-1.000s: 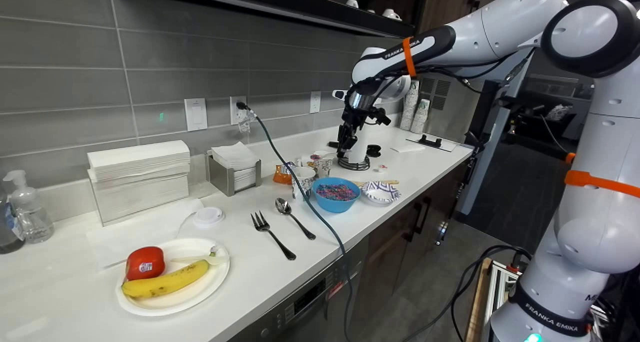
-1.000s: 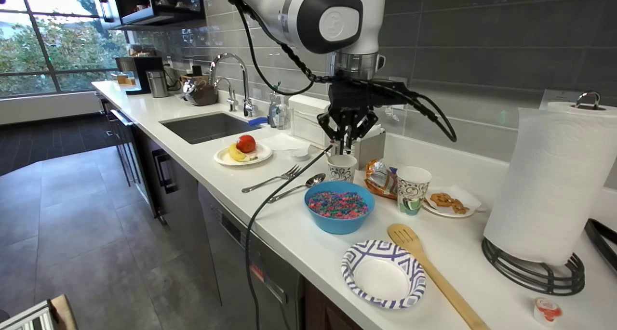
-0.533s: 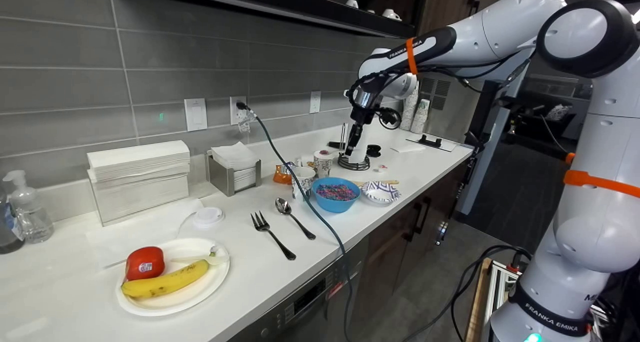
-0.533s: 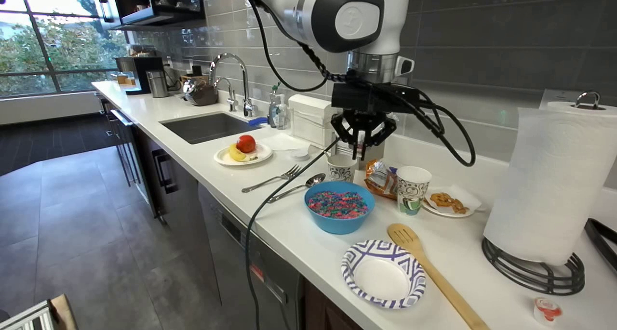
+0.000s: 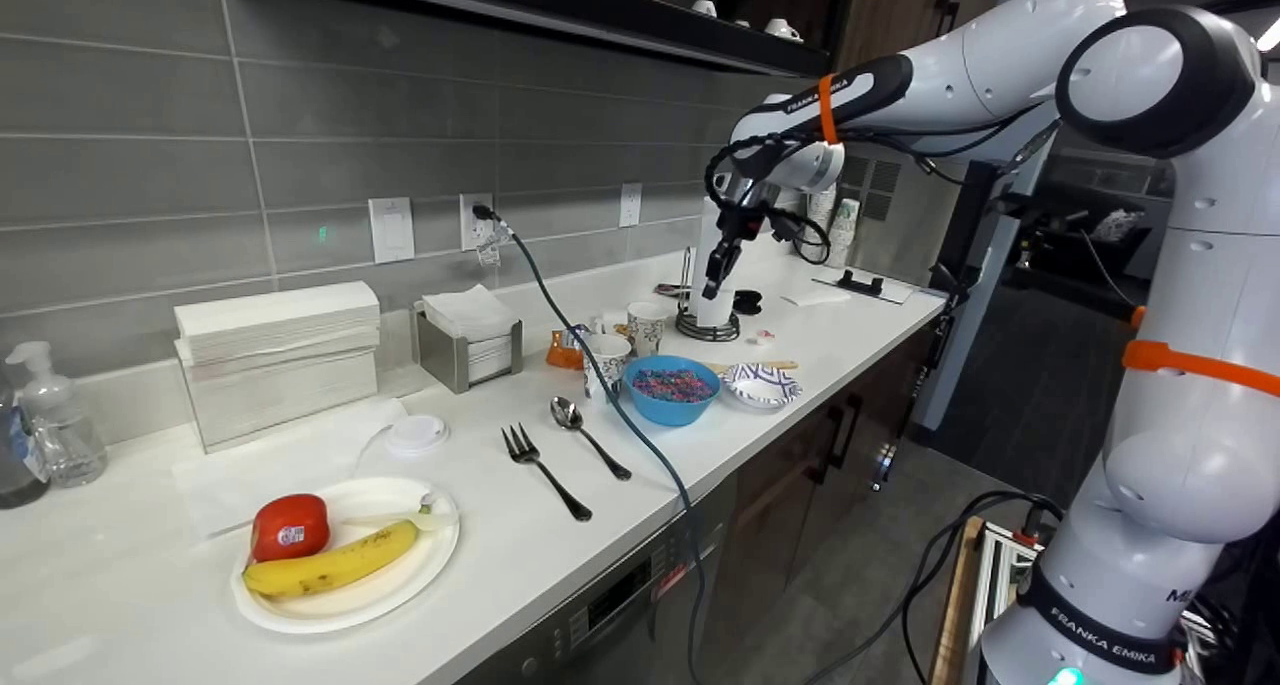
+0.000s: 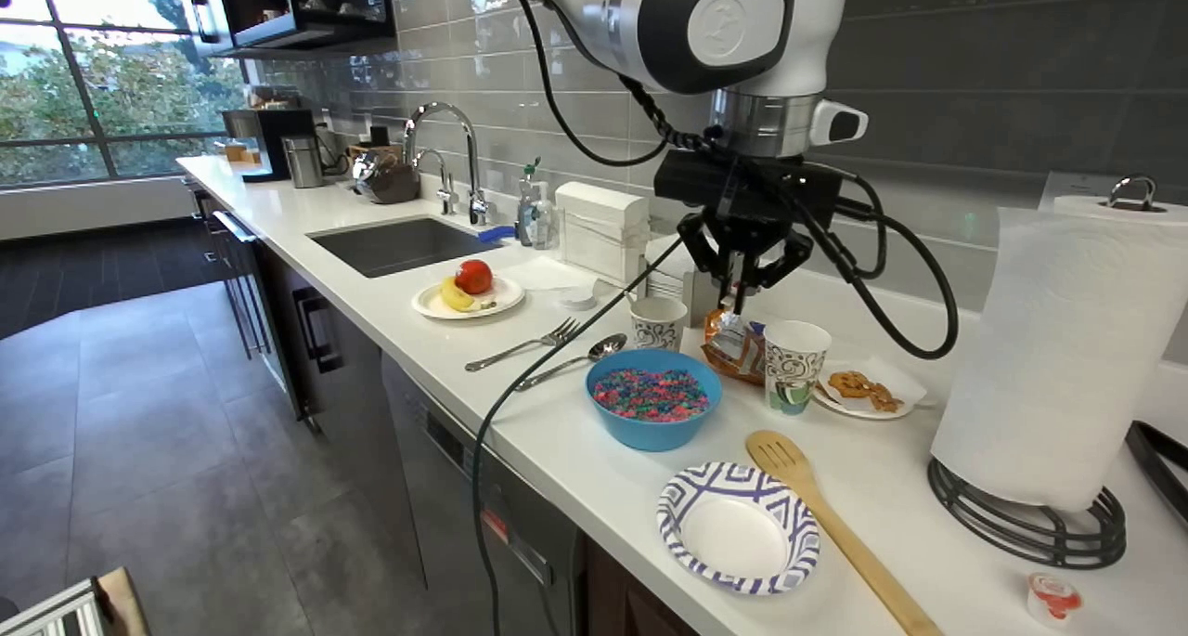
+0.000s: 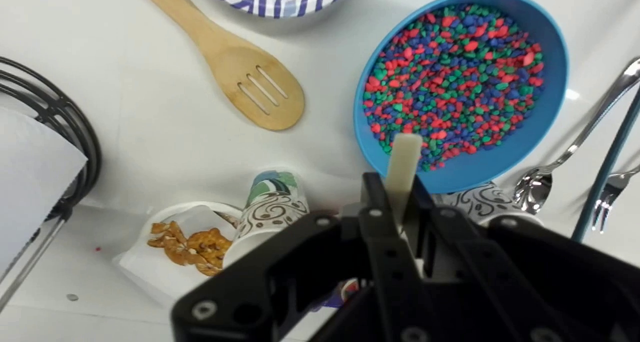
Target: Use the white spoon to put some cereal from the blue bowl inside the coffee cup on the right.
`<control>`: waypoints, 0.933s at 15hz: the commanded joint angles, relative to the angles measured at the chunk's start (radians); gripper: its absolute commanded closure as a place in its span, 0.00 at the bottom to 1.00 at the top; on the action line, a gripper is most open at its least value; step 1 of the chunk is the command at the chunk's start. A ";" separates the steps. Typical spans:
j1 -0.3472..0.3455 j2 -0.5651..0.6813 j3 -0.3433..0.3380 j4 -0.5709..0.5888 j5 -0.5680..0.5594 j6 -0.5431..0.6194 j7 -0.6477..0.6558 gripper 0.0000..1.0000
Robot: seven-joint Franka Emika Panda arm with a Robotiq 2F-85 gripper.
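Level carry looked key

The tool (image 7: pixel 395 183) pinched the white spoon (image 7: pixel 404 155) by its handle, above the worktop (image 7: pixel 165 142). Its load was unclear; success probably meant tipping only once centred over the right-hand swirl-patterned paper cup (image 6: pixel 796 365).

And the plate (image 5: pixel 420 570) is sitting on the counter (image 5: pixel 490 577), a red fruit (image 5: pixel 291 525) and a banana (image 5: pixel 332 563) lying side by side on it! A lid (image 5: pixel 417 435) is resting just beside the plate, the fork (image 5: pixel 546 473) is lying near it, the metal spoon (image 5: pixel 597 446) a little farther out. The sink (image 6: pixel 399 248) is opening up near the plate. And well apart from the plate, the spatula (image 6: pixel 841 532) is lying, the patterned bowl (image 6: pixel 738 538) is sitting, a towel roll (image 6: pixel 1044 357) is standing upright!
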 commanded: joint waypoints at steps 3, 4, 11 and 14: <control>-0.015 0.026 -0.002 0.036 -0.011 -0.003 0.062 0.97; -0.017 0.031 -0.002 0.041 -0.012 -0.003 0.066 0.87; -0.014 0.053 -0.001 0.058 -0.017 0.025 0.088 0.97; -0.010 0.085 -0.002 0.085 -0.042 0.053 0.105 0.97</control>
